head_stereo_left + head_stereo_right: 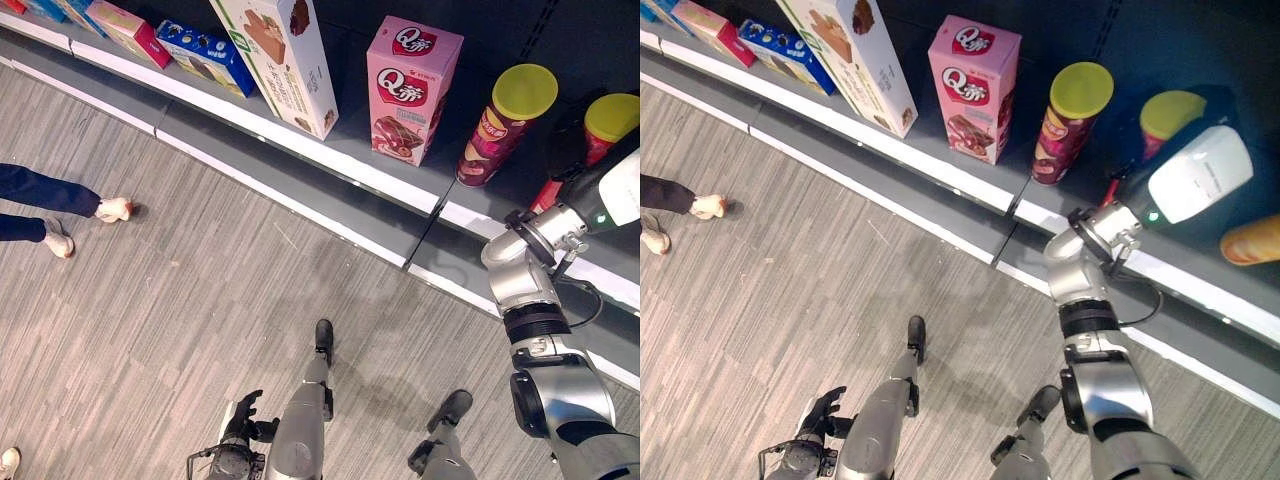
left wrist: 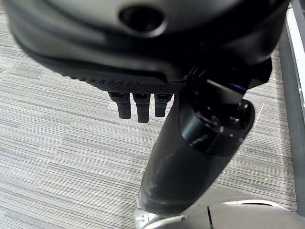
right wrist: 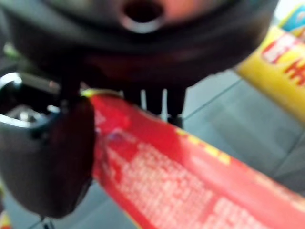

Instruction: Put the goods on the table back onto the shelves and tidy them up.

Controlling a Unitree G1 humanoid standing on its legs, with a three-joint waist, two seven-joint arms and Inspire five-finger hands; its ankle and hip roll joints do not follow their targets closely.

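- R hand (image 3: 57, 157) up at the shelf: wrist view shows thumb and fingers curled round a red can (image 3: 190, 181), clamped tight; a yellow pack (image 3: 281, 67) lies just past it.
- Head views: that hand is hidden behind its white-backed wrist (image 1: 1195, 175); can shows as a red sliver w/ yellow-green lid (image 1: 618, 118).
- Beside it on the shelf (image 1: 330, 150): maroon can (image 1: 500, 125), pink box (image 1: 410, 90), tall cream box (image 1: 280, 60).
- L hand (image 1: 240, 415) hangs low over grey floor (image 1: 180, 320), fingers loose, holding nothing.
- A person's shoes (image 1: 112, 209) at far left.
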